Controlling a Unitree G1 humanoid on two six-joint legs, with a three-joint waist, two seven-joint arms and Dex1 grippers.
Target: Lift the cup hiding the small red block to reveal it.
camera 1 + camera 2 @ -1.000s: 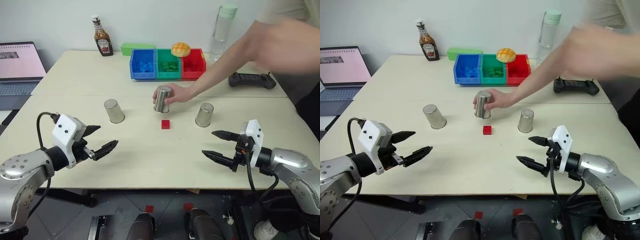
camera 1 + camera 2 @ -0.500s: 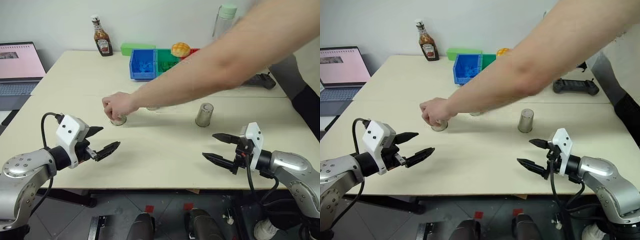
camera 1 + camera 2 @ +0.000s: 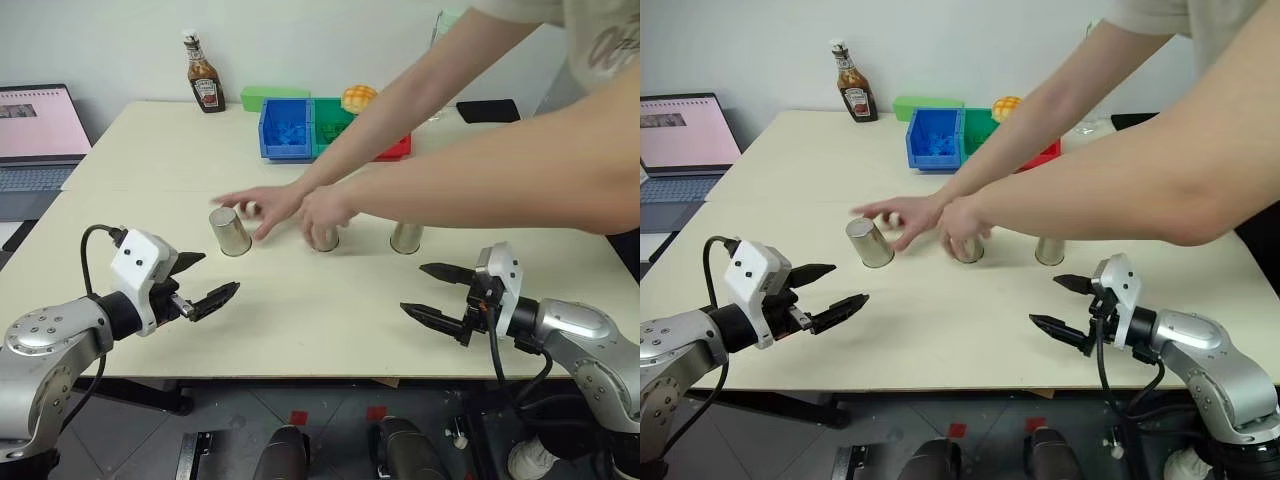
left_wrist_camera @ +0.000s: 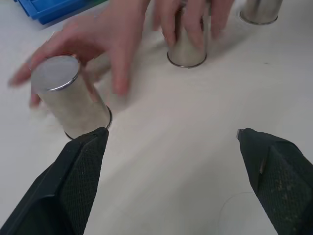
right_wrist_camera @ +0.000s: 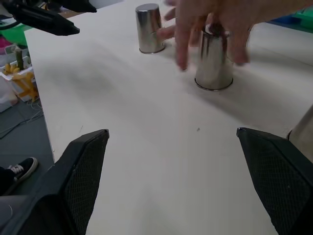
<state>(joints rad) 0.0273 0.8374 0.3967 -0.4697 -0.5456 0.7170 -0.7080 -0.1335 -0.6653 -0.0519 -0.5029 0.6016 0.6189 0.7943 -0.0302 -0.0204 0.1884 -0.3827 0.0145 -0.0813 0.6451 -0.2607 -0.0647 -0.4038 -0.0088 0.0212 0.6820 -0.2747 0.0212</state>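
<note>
Hovering over table (image 3: 330, 320): left gripper (image 3: 197, 282) jaws spread wide, holding nothing; right gripper (image 3: 433, 294) likewise agape and empty. Three inverted metal cups in row: left cup (image 3: 230, 231) free, person's hand (image 3: 262, 208) just behind it; middle cup (image 3: 324, 238) under person's other hand (image 3: 325, 213); right cup (image 3: 406, 238) untouched. Red block hidden, cannot tell under which cup.

Left wrist: black fingers (image 4: 80, 181) far apart, left cup near one tip, no contact.

Right wrist: fingers (image 5: 78, 181) wide apart, bare table between, middle cup ahead under hand.
</note>
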